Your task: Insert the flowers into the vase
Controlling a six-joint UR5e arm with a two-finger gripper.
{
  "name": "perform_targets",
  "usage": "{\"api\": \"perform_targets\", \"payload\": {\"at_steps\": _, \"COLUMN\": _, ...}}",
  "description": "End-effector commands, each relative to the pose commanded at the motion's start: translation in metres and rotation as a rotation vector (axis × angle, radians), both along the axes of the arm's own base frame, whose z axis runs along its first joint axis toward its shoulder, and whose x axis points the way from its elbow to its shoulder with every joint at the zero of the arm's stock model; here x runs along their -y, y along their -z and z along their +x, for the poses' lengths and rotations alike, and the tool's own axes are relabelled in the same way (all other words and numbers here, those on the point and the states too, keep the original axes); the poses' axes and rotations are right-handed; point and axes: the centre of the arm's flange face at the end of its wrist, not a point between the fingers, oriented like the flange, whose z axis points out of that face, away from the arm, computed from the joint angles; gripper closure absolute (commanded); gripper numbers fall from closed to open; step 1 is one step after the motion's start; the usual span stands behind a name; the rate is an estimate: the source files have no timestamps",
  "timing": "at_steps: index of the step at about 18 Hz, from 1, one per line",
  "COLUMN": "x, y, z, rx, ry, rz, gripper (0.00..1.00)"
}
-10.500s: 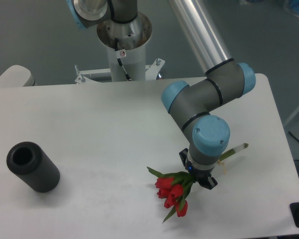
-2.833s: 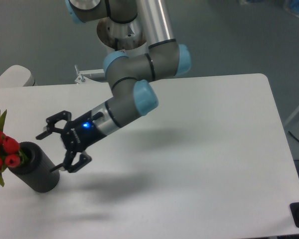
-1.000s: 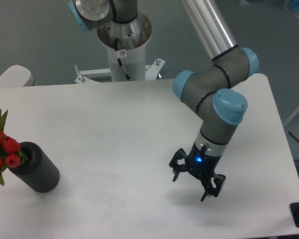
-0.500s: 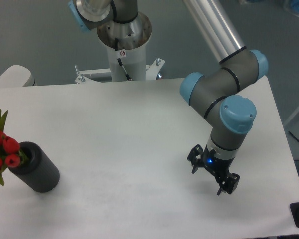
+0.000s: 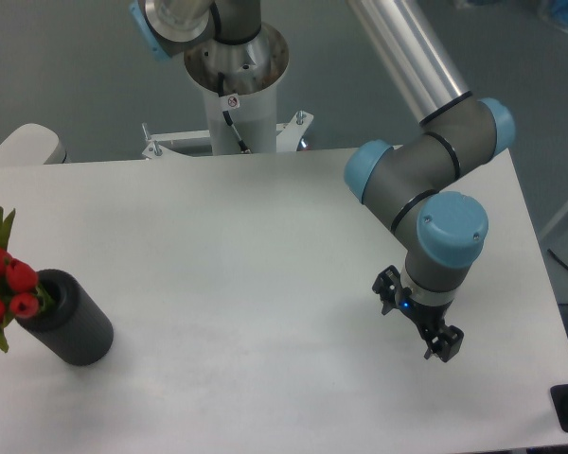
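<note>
Flowers (image 5: 2, 288) sit in vase (image 5: 64, 317) at surface (image 5: 218, 246) left edge; pincer (image 5: 417, 315) apart, empty, far right. Risk: top-heavy bunch tips the vase.

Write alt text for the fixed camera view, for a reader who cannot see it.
A bunch of red tulips stands in a black cylindrical vase at the left edge of a white table. Far to the right, the robot arm's hand hangs open and empty above the table.
</note>
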Motion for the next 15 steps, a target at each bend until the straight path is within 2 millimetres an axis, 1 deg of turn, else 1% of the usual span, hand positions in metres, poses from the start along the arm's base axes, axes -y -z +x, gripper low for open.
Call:
{"api": "perform_targets", "payload": {"at_steps": 5, "x": 0.0003, "y": 0.0008, "z": 0.0009, "rx": 0.002, "ry": 0.028, "rz": -0.014, "gripper": 0.0}}
{"api": "perform_targets", "payload": {"at_steps": 15, "x": -0.0013, "y": 0.0013, "z": 0.0037, "rx": -0.002, "ry": 0.033, "rz": -0.017, "gripper": 0.0}}
